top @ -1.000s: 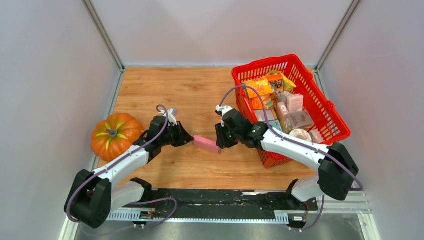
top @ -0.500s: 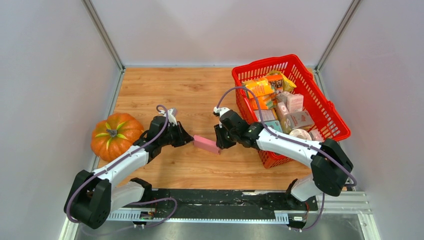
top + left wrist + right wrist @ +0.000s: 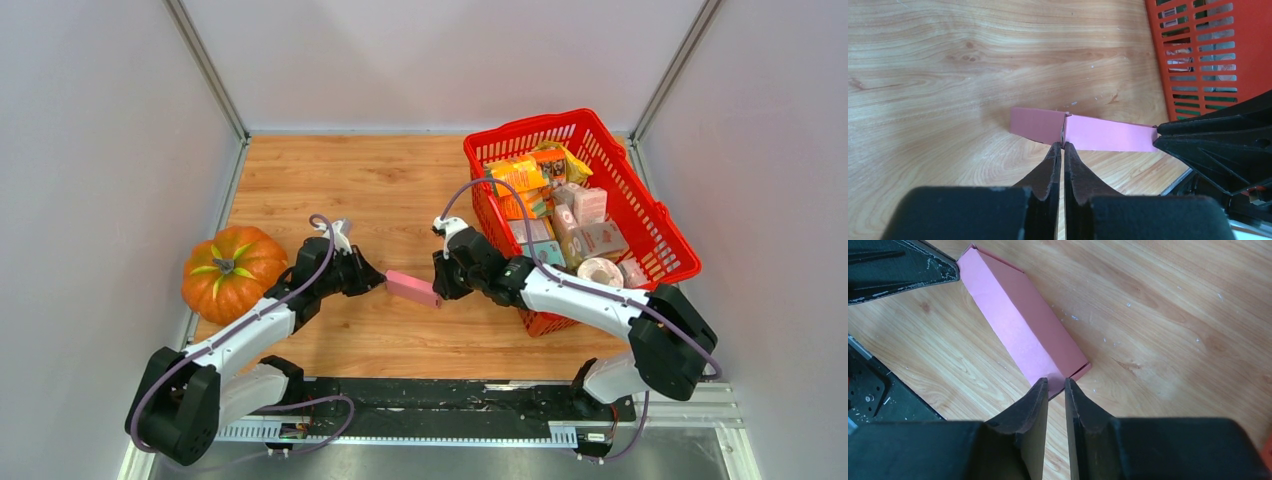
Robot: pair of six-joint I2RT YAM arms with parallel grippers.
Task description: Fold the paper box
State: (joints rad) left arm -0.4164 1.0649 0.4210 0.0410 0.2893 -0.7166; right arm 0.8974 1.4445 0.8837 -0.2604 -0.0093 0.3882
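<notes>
Cardboard comes first: the paper box (image 3: 412, 288) is held up above the tabletop (image 3: 350, 180), a slim pink carton between the two arms, with the pumpkin (image 3: 232, 272) to one side and the red basket (image 3: 660, 215) to the other. The left fingers (image 3: 1050, 165) are pressed together, tips at its left end; whether they pinch an edge cannot be told. The right fingers (image 3: 1035, 400) stand narrowly apart at the opposite end. The step looks like bracing both ends: press inward evenly and low, or the thin card may buckle or skid.
</notes>
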